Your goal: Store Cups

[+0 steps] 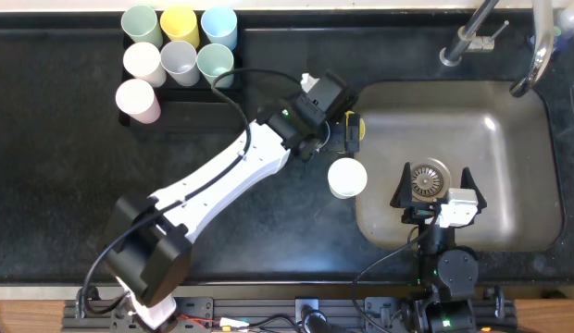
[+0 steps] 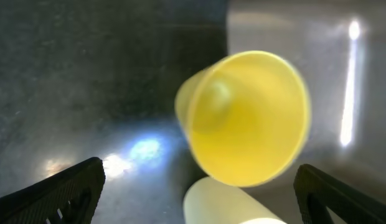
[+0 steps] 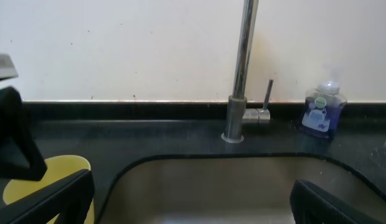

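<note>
A yellow cup (image 2: pixel 243 118) stands upright at the sink's left rim, its open mouth facing up. My left gripper (image 2: pixel 199 168) stands open around it, fingers wide apart and clear of its wall. In the top view the left gripper (image 1: pixel 347 129) partly hides the yellow cup (image 1: pixel 356 128). A cream cup (image 1: pixel 347 178) sits just outside the sink's left edge, seen close by as the cream cup (image 2: pixel 224 202). My right gripper (image 1: pixel 433 176) hangs open over the drain, holding nothing. The right wrist view shows the yellow cup (image 3: pixel 43 180) beside the right gripper (image 3: pixel 192 183).
A black rack (image 1: pixel 176 91) at the back left holds several upright cups; a pink cup (image 1: pixel 139 100) stands in its front left corner. The steel sink (image 1: pixel 509 139) has a faucet (image 3: pixel 243 74) and a soap bottle (image 3: pixel 324 112) behind it.
</note>
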Robot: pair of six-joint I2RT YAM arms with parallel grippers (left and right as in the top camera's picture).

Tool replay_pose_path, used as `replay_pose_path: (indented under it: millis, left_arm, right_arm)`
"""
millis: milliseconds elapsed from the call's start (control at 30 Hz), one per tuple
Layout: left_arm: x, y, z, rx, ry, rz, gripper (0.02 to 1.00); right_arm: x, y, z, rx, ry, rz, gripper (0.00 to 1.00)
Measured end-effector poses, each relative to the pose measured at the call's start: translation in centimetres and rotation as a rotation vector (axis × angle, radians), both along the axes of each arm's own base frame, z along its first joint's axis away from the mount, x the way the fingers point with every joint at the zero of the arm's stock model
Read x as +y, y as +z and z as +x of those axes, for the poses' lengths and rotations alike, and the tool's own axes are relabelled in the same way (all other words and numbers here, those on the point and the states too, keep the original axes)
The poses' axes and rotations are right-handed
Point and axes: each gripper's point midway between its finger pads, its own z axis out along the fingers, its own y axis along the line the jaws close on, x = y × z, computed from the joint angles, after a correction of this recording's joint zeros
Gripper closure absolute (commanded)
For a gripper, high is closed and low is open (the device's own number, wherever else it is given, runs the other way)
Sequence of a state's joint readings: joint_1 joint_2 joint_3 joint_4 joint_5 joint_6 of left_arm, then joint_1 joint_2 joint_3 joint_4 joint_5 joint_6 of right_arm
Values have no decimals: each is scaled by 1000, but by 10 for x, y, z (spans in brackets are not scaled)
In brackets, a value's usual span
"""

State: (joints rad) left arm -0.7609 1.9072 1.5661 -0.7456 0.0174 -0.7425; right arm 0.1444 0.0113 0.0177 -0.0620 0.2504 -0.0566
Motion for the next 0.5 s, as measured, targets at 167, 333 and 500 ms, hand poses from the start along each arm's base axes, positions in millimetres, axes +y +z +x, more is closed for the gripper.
replay_pose_path:
  millis: [167, 333, 500]
  left_arm:
    - [11, -10, 6, 33, 52, 14, 18]
    - [18, -18, 15, 47, 92, 11, 18]
    - [15, -24, 19, 52, 96, 4, 18]
  right_arm:
    - [0, 0, 0, 0, 0, 0, 3]
    - [0, 0, 0, 0, 0, 0, 3]
    - [0, 0, 0, 0, 0, 0, 3]
